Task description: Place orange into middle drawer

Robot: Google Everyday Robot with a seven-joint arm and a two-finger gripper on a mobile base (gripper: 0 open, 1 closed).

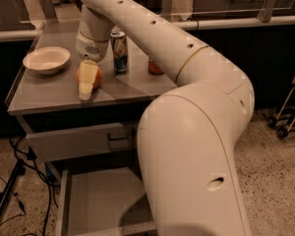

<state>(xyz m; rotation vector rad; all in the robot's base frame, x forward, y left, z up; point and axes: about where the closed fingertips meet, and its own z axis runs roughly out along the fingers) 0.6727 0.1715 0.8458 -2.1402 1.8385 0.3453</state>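
Note:
The orange (pixel 97 77) sits on the grey table top (pixel 44 93), left of centre. My gripper (pixel 87 81) reaches down from the arm and stands right over the orange, its cream front covering the middle of the fruit and its tip at the table surface. The middle drawer (pixel 96 200) is pulled open below the table, a shallow grey box with a bare floor. My arm's big white body (pixel 196 156) hides the drawer's right part.
A white bowl (pixel 45 59) stands at the table's left. A blue and white can (pixel 120 50) stands just right of the orange, and a red can (pixel 155 67) further right. The shut top drawer front with a dark handle (pixel 120 136) lies above the open drawer. Cables (pixel 10 181) run along the floor at left.

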